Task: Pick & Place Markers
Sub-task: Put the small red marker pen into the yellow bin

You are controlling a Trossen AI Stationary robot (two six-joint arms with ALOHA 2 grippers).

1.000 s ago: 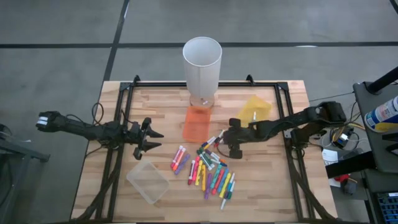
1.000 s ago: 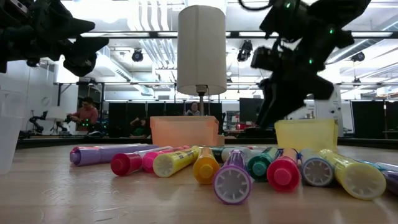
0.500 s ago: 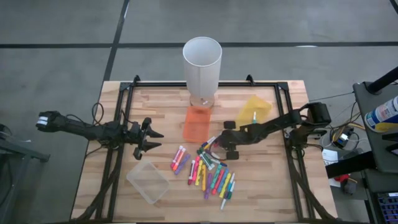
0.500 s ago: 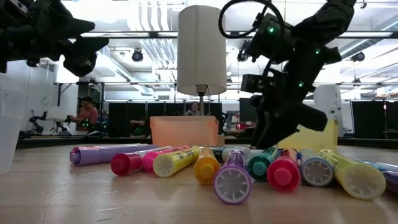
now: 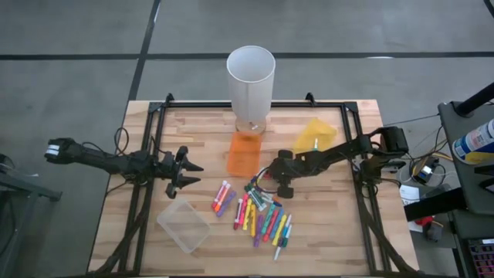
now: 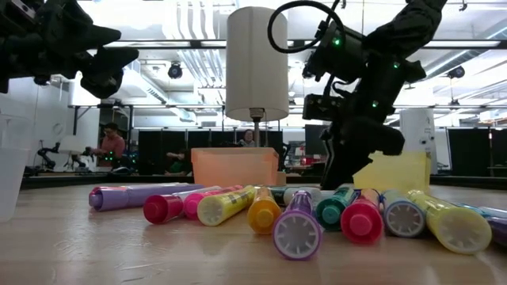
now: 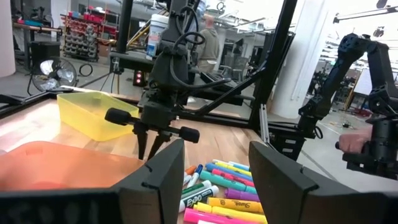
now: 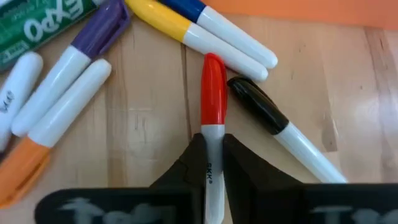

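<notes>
At the centre of the counter [image 5: 324, 232], the right gripper [image 5: 266, 180] reached in low from three o'clock, its arm stretched across from the right rail. Its fingers [image 8: 242, 163] had pinched together on the white barrel of a red-capped marker [image 8: 212, 93], which lay flat on the wood with the red cap pointing away from the wrist. A black-capped marker [image 8: 258, 106] lay just beside it, a yellow-capped one [image 8: 168, 18] beyond.

The left gripper [image 5: 187, 171] hovered at nine o'clock of the heap, fingers [image 7: 283, 180] partly open and holding nothing.

The markers [image 5: 261, 212] lay in a loose pile at about six o'clock from the orange bin [image 5: 245, 153]. The yellow bin [image 5: 315, 136] at two o'clock held one marker. The clear bin [image 5: 184, 225] sat tilted at seven o'clock, and I could not tell what the orange bin held. The tall white cylinder [image 5: 251, 77] stood at twelve o'clock by the far edge.

Bare wood lay open along the near edge and between the left gripper and the pile.
</notes>
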